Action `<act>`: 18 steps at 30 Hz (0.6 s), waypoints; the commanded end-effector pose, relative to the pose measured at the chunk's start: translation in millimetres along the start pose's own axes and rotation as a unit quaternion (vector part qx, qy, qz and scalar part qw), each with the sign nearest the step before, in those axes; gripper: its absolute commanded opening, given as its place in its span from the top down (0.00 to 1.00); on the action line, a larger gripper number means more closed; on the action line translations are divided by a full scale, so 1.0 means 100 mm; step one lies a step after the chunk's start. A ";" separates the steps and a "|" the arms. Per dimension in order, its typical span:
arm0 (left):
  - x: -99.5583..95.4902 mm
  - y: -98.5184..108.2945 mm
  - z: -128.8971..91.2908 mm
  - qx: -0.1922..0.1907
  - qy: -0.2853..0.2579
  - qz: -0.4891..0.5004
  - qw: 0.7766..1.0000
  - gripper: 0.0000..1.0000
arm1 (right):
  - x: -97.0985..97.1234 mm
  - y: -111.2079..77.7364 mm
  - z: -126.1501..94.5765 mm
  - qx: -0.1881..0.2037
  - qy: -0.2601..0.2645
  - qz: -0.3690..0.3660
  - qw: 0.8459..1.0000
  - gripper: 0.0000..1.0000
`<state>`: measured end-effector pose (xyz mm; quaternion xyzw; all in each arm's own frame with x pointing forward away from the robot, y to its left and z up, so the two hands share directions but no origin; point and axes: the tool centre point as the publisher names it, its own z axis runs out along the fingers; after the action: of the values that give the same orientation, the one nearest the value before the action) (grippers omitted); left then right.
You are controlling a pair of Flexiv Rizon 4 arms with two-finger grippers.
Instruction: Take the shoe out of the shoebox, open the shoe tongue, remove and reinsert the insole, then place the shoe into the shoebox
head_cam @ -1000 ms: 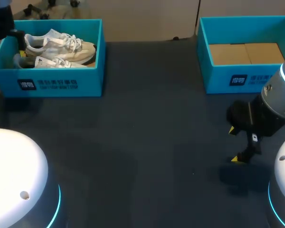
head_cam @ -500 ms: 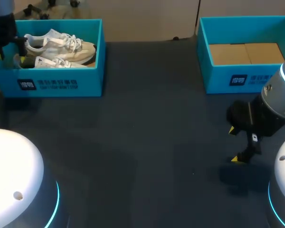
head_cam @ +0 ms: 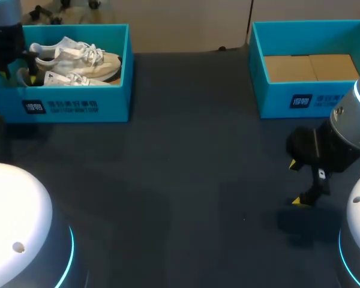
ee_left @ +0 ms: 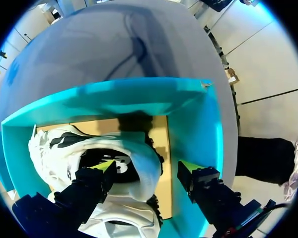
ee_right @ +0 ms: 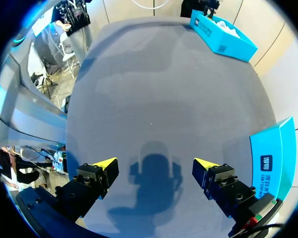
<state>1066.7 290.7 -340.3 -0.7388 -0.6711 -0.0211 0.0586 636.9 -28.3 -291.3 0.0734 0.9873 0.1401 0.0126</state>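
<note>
left gripper at the shoe's heel, right one idle

upper left of the head view: teal shoebox with two white shoes lying side by side, toes pointing right. left gripper is down inside the box's left end. its wrist view shows the fingers spread apart, nothing clamped, with the heel rim of the nearer shoe between them: one yellow tip over the shoe's opening, the other between heel and box wall.

lower right: right gripper hangs over bare dark table, fingers wide apart, holding nothing. second teal box sits upper right.
</note>
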 end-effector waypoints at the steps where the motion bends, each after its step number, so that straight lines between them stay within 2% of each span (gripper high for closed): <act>1: -0.01 0.02 0.07 0.000 0.001 0.000 1.000 0.20 | 0.01 0.00 0.02 0.001 -0.001 0.000 1.000 0.00; 13: -0.02 0.07 0.26 -0.001 -0.003 -0.004 1.000 0.27 | 0.01 0.00 0.02 0.001 -0.001 0.000 1.000 0.00; 18: -0.02 0.09 0.34 0.003 -0.001 -0.008 1.000 0.33 | 0.01 0.00 0.02 0.001 -0.001 0.000 1.000 0.00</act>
<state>1069.5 291.9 -370.5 -0.7335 -0.6770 -0.0207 0.0570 636.9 -28.3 -291.3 0.0734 0.9873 0.1401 0.0126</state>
